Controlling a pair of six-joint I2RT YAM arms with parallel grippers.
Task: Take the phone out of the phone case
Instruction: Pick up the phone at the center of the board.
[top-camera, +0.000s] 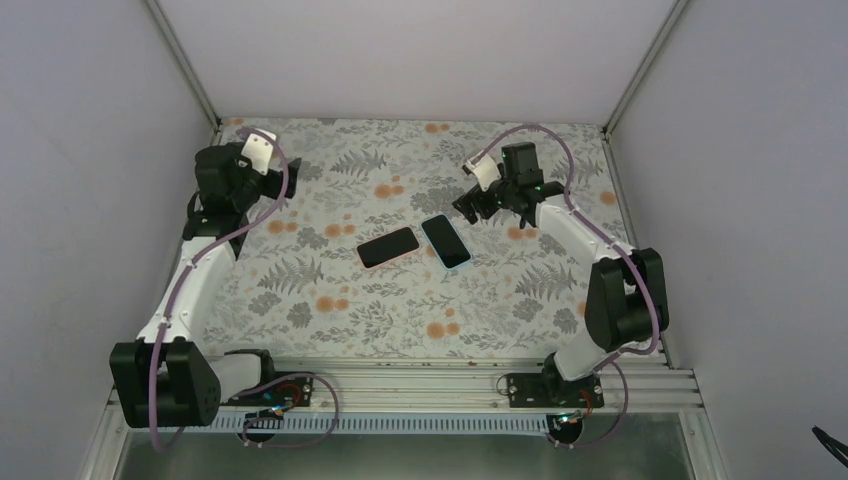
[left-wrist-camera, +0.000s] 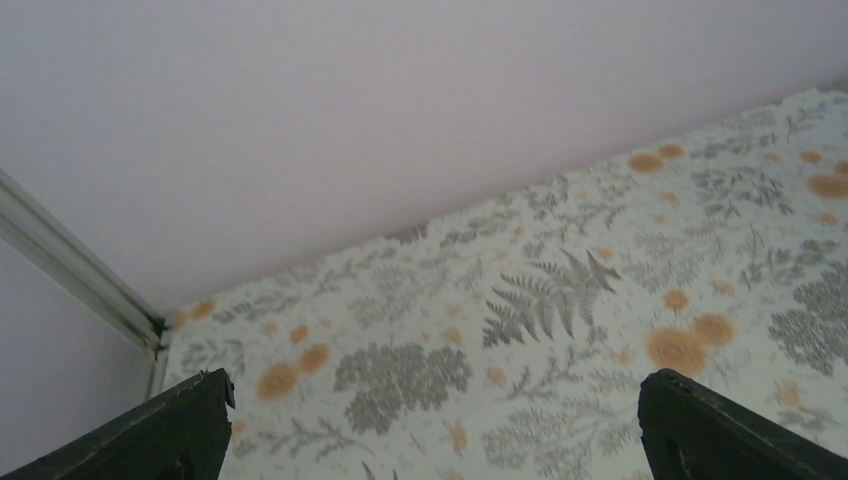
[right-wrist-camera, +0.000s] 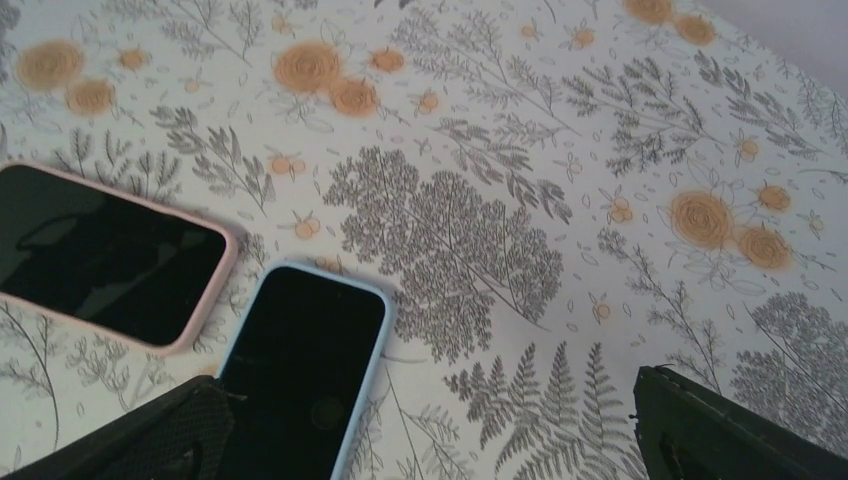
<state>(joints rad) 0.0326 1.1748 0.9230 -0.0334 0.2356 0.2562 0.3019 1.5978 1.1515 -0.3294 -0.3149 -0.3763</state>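
The desk (top-camera: 330, 325) carries both cased phones flat on its patterned top, screens up, around its middle. Lying that flat, one will probably slide rather than lift if I press at its edge. My left tool (left-wrist-camera: 437, 400) hangs released over the far left corner, well apart from the phones, so nothing braces a case while the other arm works. My right tool (right-wrist-camera: 432, 390), spread wide and empty, hovers near the blue-cased phone (right-wrist-camera: 300, 370), on its far right side. The pink-cased phone (right-wrist-camera: 100, 255) lies just beside that one with their corners close, so nudging one could shove the other. I cannot tell which of the two is meant. The case lip (right-wrist-camera: 380, 330) looks thin, and I may slip off it.
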